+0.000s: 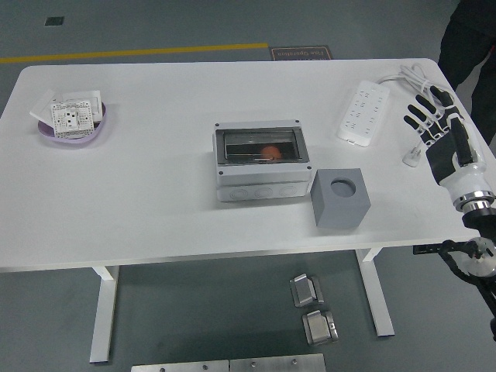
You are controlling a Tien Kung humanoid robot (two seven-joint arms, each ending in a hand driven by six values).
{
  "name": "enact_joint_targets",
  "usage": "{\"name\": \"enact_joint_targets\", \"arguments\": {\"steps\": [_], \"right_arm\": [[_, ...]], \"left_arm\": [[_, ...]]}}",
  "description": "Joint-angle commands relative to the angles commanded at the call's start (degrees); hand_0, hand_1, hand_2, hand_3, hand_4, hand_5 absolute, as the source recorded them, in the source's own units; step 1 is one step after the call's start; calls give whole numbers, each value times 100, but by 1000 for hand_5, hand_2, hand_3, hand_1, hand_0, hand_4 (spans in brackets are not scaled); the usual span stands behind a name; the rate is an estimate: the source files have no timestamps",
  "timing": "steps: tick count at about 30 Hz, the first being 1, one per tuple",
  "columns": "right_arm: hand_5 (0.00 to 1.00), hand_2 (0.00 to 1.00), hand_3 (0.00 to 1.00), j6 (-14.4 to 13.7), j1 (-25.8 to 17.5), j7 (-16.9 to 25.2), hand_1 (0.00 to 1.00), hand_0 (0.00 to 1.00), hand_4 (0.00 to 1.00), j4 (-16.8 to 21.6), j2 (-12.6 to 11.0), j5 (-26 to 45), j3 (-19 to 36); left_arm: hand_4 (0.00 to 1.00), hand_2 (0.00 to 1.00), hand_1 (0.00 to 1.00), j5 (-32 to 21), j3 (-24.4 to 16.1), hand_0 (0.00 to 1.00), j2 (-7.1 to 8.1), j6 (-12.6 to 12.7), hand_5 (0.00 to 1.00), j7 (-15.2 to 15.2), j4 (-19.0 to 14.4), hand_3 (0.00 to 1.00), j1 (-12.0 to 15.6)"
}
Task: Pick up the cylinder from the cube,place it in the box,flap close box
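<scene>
A grey box (262, 161) with a dark see-through flap shut over it sits mid-table. Through the flap an orange cylinder (270, 151) shows inside the box. To the box's right stands a grey cube (340, 198) with an empty round hole in its top. My right hand (435, 124) hovers at the table's right edge, well to the right of the cube, fingers spread and holding nothing. My left arm is out of view.
A white power strip (363, 114) with its cord lies at the back right, close to my right hand. A purple bowl (72, 128) holding white socket plates sits at the far left. A person in dark clothing (469, 46) stands at the top right corner.
</scene>
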Motion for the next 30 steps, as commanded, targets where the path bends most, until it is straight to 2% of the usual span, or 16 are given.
{"name": "enact_joint_targets", "arguments": {"steps": [11,13,19,30], "right_arm": [[561,795,868,-146,-32,60,790,814,791,92,21,-211,57],[561,795,868,-208,-31,129,790,814,791,105,26,-138,71],[562,792,864,-162,-49,314,789,816,792,105,69,428,162],[564,775,836,-192,-93,309,762,802,791,37,161,402,253]], "left_arm": [[677,603,640,16,-14,628,-4,-2,266,2,-1,628,-13],[677,603,640,33,-24,628,-19,5,266,10,3,628,-26],[677,603,640,144,-135,628,-63,46,265,33,5,628,-102],[678,604,640,135,-190,628,-22,55,265,54,17,629,-83]]}}
